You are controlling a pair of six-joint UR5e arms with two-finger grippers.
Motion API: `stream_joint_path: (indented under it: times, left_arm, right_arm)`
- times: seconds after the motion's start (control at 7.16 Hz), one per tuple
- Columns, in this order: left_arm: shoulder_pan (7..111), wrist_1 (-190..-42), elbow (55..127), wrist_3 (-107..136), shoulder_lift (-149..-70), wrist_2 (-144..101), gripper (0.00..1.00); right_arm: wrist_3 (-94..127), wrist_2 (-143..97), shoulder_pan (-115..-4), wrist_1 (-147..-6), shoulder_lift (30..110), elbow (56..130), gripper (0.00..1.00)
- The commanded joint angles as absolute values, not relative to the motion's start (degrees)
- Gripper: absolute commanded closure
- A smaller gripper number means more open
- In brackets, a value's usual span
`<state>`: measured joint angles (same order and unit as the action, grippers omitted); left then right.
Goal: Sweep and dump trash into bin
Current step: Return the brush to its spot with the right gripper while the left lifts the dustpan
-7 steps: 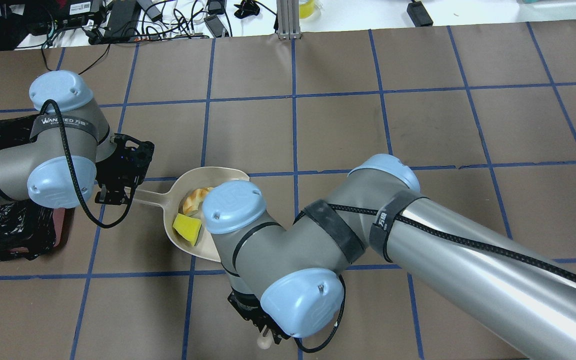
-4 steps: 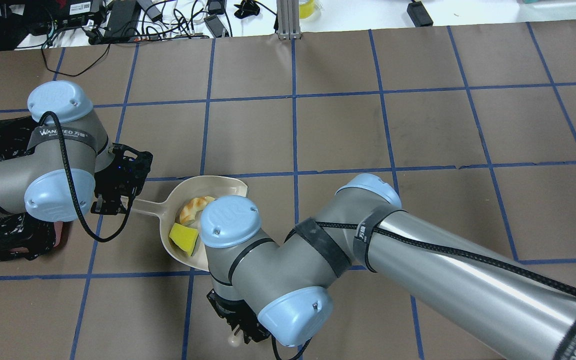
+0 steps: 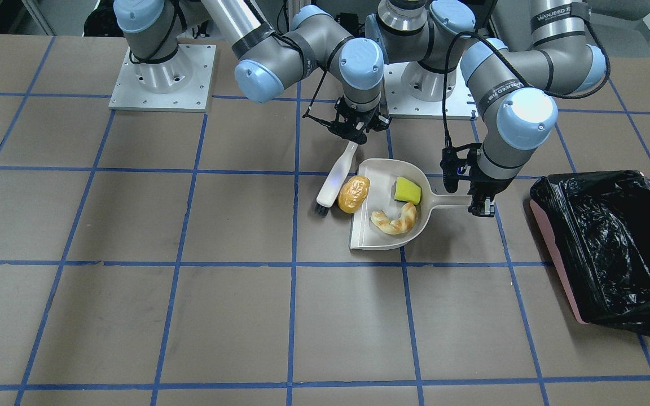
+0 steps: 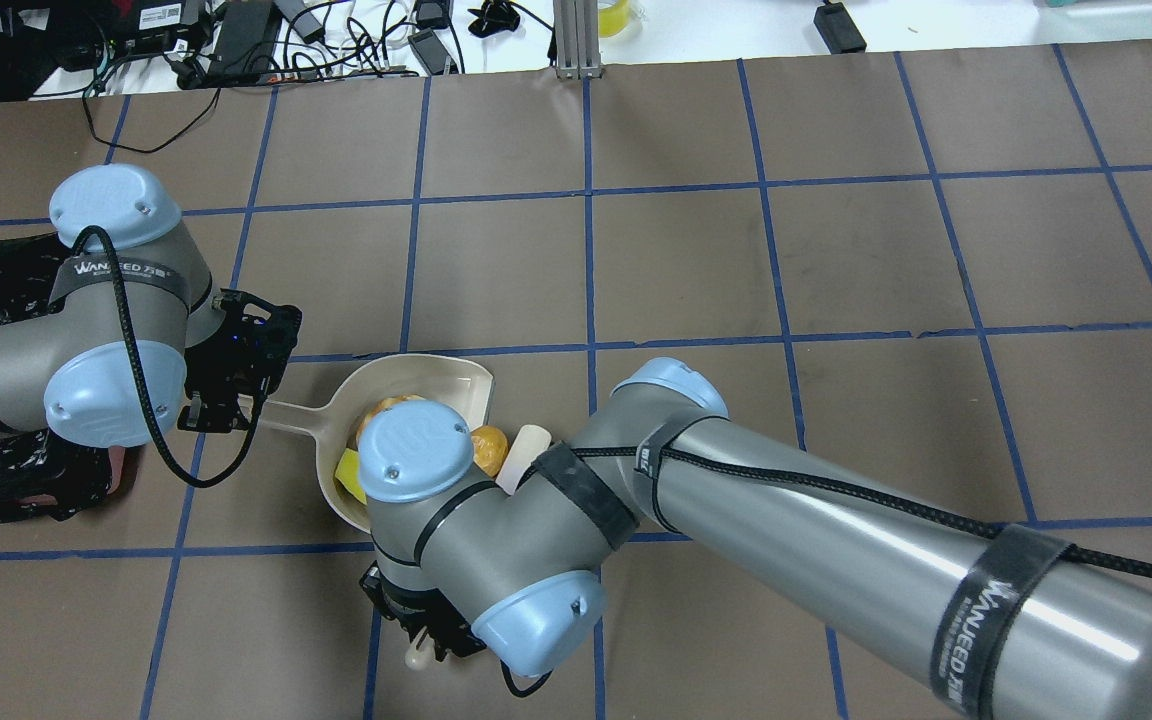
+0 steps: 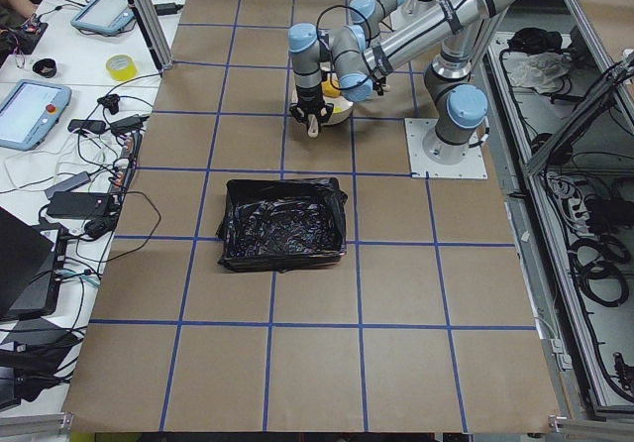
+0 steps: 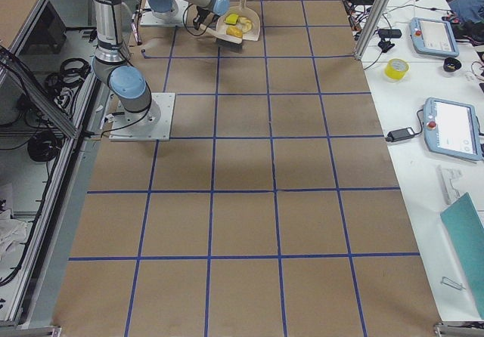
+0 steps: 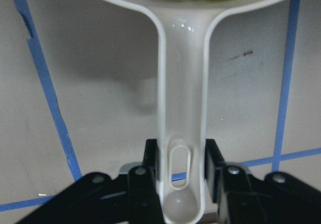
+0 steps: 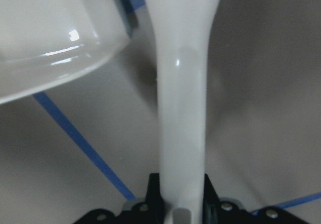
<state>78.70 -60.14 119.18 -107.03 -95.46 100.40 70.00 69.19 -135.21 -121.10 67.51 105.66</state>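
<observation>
The beige dustpan point(image 3: 378, 186) lies on the table with the yellow wedge point(image 3: 408, 190) and the tan croissant piece point(image 3: 395, 221) inside. The golden-brown potato lump point(image 3: 354, 194) sits at the pan's open lip. My right gripper point(image 3: 353, 134) is shut on the white brush handle point(image 3: 339, 172); its black bristles point(image 3: 320, 210) are against the potato's outer side. My left gripper point(image 3: 480, 204) is shut on the dustpan handle point(image 7: 183, 108). The pink bin point(image 3: 553, 248) with its black bag point(image 3: 613, 242) stands beyond the left gripper, apart from the pan.
In the overhead view my right arm point(image 4: 786, 540) lies low across the near table and covers part of the dustpan point(image 4: 436, 372). Cables and devices point(image 4: 236, 40) lie past the table's far edge. The two arm bases point(image 3: 161, 73) stand behind the pan.
My right arm has swung left in the overhead view, the brush pushing the potato up to the pan's mouth. The dustpan and left gripper have shifted slightly down in that view.
</observation>
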Motion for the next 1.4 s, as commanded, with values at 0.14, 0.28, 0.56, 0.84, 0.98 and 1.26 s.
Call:
stream_joint_path:
  times: [0.14, 0.28, 0.56, 0.84, 0.98, 1.26]
  left_arm:
    - [78.6, -60.1, 119.1, -107.0, -95.5, 100.3, 1.0]
    - [78.1, -59.9, 119.0, -106.9, -95.5, 99.7, 1.0]
    - [77.4, -58.9, 118.8, -106.8, -96.5, 96.7, 1.0]
    - [77.3, -58.3, 118.7, -106.6, -96.9, 95.5, 1.0]
    - [76.6, -58.3, 118.7, -106.5, -96.9, 95.2, 1.0]
    - [73.9, -58.5, 118.7, -106.8, -96.9, 90.7, 1.0]
  right_arm:
    - [66.5, 72.0, -135.3, -119.7, 62.7, 97.7, 1.0]
    - [63.0, 72.5, -135.3, -119.6, 62.8, 97.6, 1.0]
    - [59.2, 77.6, -134.6, -114.1, 63.7, 97.5, 1.0]
    - [59.0, 78.2, -133.7, -109.4, 66.3, 97.7, 1.0]
    - [56.5, 80.8, -132.5, -107.4, 67.7, 98.1, 1.0]
    - [47.5, 83.4, -125.8, -103.2, 70.7, 98.1, 1.0]
